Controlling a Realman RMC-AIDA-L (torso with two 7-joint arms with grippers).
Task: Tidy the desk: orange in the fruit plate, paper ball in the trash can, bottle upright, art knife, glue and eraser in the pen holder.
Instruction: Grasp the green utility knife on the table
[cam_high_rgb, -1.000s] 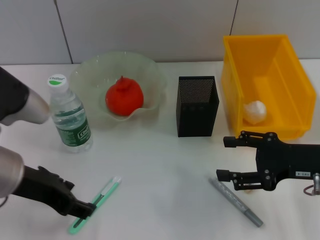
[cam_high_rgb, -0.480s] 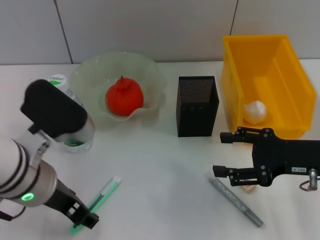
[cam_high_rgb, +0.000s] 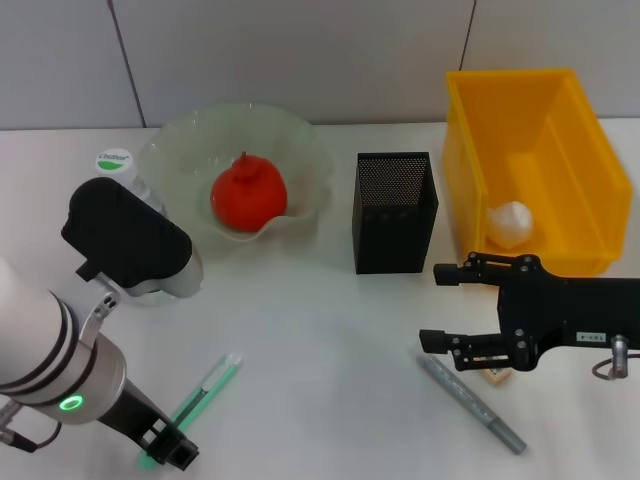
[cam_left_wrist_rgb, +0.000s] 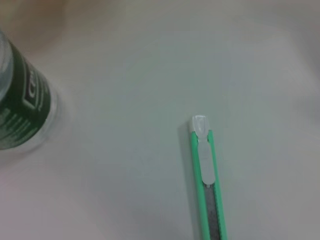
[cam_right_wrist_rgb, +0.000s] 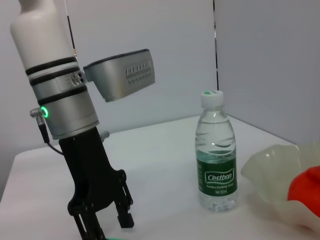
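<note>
Left gripper (cam_high_rgb: 168, 447) points down, fingers parted astride the slim green plastic art knife (cam_high_rgb: 196, 402) lying on the white desk (cam_high_rgb: 320, 330). Right gripper (cam_high_rgb: 440, 307) hovers open beside the grey pen (cam_high_rgb: 472, 404).

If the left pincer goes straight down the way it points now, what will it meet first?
Most likely the green art knife: the left pincer points down, open, over the knife's near end. Whether it already touches is unclear.
</note>
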